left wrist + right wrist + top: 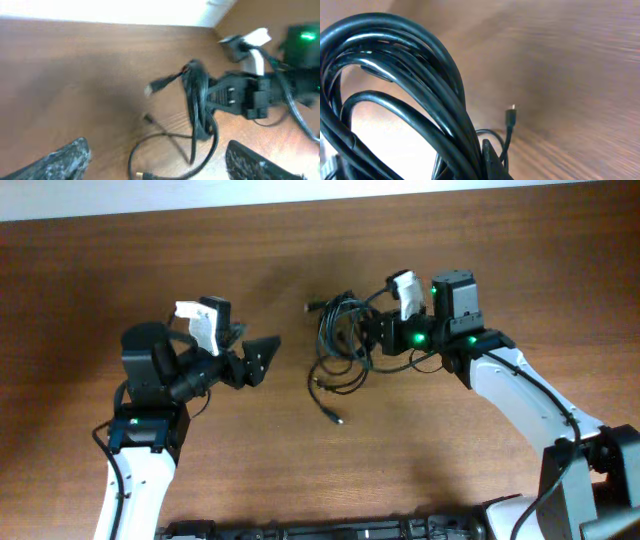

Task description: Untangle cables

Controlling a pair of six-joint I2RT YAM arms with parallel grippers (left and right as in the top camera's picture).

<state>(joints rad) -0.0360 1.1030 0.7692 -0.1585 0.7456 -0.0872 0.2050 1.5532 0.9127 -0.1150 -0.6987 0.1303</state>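
The cables (340,345) are a tangled bundle of thin black cords at the table's middle, with loose loops and a plug end (337,420) trailing toward the front. My right gripper (370,335) is shut on the bundle's right side and holds it raised; in the right wrist view the thick coils (405,85) fill the left and a small plug (510,111) hangs behind. My left gripper (262,358) is open and empty, left of the bundle. In the left wrist view the bundle (199,105) hangs ahead between my fingers (155,162).
The wooden table (450,460) runs under both arms. A white wall edge (320,190) lies along the far side. The right arm's own thicker black wires (295,107) hang near the bundle.
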